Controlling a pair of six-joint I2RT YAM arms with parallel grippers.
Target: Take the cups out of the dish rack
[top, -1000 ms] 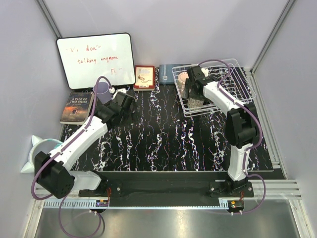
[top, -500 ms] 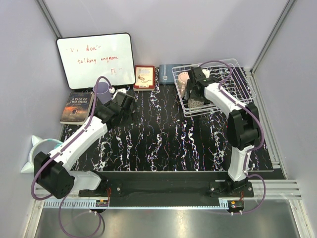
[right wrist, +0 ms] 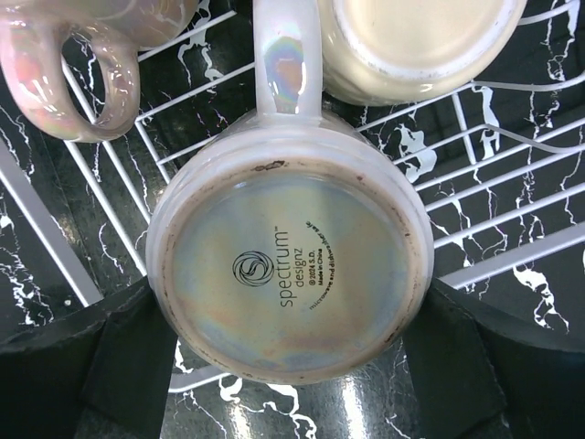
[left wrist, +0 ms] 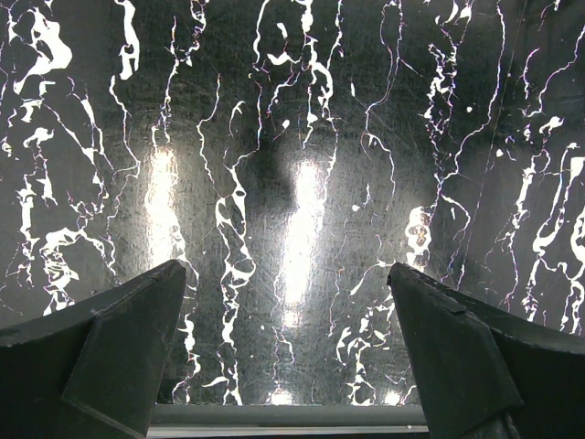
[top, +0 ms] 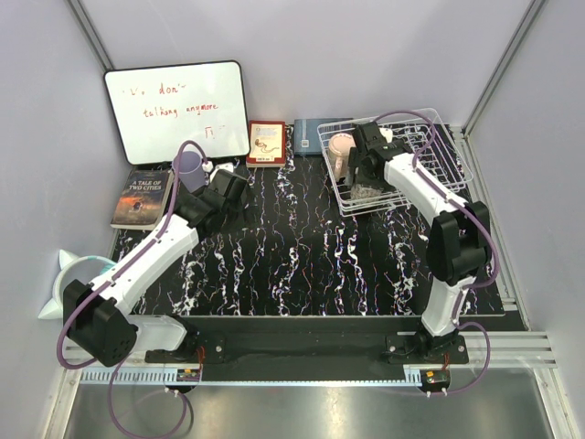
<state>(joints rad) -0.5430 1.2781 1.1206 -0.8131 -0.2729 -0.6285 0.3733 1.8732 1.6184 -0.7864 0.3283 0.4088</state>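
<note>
Right wrist view: the right gripper (right wrist: 291, 366) pinches an upturned pearly cup (right wrist: 288, 274) across its base in the far-right dish rack (right wrist: 498, 215), apparently to lift it out, while the left gripper (left wrist: 285, 352) hangs spread, idle.

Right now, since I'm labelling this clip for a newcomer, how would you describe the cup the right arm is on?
Find the white wire dish rack at the far right corner of the table. Inside it, the upside-down mug is gripped by the right gripper. Unlike the pink mug and cream cup beside it, its iridescent base reads "spectrum designz".
</note>
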